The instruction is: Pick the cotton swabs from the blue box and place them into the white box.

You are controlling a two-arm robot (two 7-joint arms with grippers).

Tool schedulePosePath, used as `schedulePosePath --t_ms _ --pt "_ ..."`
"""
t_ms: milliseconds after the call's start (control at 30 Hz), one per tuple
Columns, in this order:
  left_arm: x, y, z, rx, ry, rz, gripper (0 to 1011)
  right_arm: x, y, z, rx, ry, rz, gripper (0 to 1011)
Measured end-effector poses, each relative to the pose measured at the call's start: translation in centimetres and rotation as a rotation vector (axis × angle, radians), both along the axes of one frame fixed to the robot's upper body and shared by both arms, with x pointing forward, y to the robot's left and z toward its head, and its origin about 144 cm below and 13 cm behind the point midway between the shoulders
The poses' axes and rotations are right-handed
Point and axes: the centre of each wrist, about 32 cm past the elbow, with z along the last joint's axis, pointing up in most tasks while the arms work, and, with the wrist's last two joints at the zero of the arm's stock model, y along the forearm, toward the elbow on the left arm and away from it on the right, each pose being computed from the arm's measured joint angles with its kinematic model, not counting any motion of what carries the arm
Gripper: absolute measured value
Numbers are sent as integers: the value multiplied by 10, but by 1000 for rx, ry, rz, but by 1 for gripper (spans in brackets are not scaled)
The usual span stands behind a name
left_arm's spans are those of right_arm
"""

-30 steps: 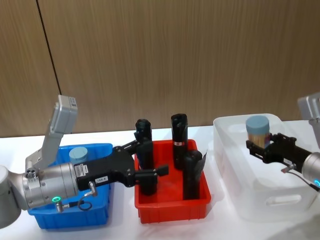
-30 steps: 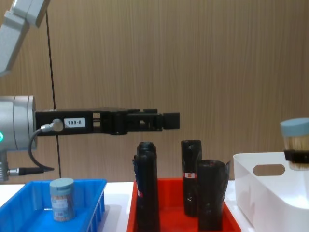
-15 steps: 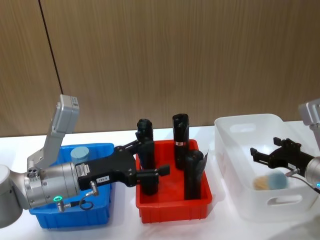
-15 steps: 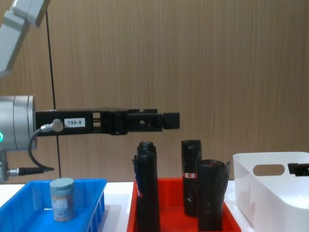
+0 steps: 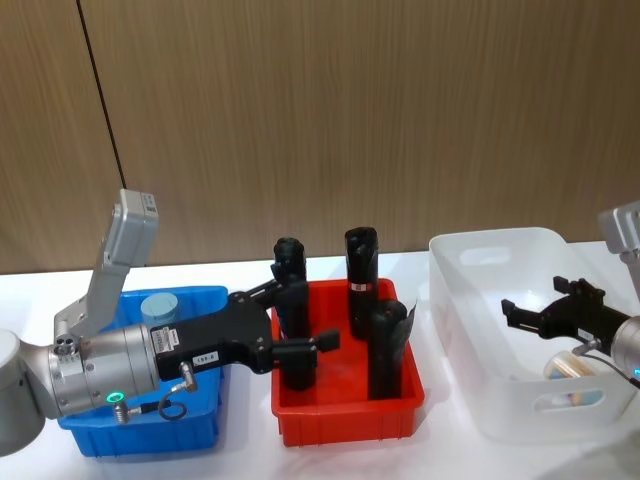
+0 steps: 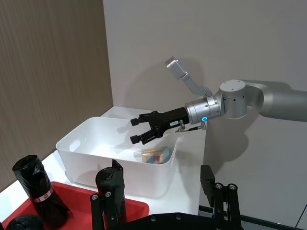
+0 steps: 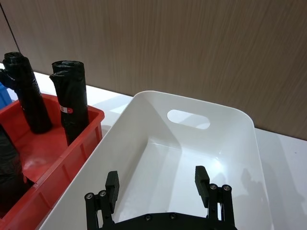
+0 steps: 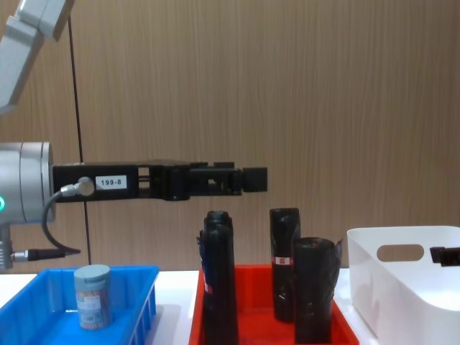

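Cotton swabs: two tubs in sight. One stands upright [image 5: 158, 306] at the back of the blue box [image 5: 140, 436], its pale lid on top, partly hidden behind the left arm. From lower down the same tub [image 8: 93, 296] shows its label and the tan sticks inside. The other tub [image 6: 156, 154] lies on its side on the floor of the white box [image 6: 81, 143], close to the wall nearest the robot.
Right gripper: it [image 5: 540, 300] hovers over the white box [image 5: 480, 300], above the lying tub [image 5: 566, 368] and not touching it. The jaws are spread wide and hold nothing. Its own camera looks down between the black fingers [image 7: 156, 173] onto the bare white floor of the bin [image 7: 201, 103].
Left gripper: it [image 5: 315, 315] reaches out level from the blue box side and hangs over the red crate [image 5: 340, 420], above the tops of the black rolls [image 5: 360, 270]. The jaws are apart and empty. Seen from the chest it [image 8: 251, 180] sits well clear above the rolls [image 8: 284, 266].
Boxes: three in a row on the white desk [image 5: 440, 450], blue on the robot's left, red in the middle, white on the right. They stand close together but apart.
Black rolls: they stand upright in the red crate, with red-white labels on their sides.
Backdrop: a brown wood-panel wall [image 5: 350, 120] rises behind the desk.
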Motion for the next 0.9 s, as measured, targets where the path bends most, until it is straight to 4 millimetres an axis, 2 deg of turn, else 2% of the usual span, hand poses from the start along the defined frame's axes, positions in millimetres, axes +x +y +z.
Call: schedulePosePath --t_ms 367,900 --pt "-3 -4 -2 15 -10 40 1004 -9 10 -2 8 -33 5 1001" --pt "-17 -24 -12 76 -65 211 1004 -53 48 -7 61 -170 9 1002"
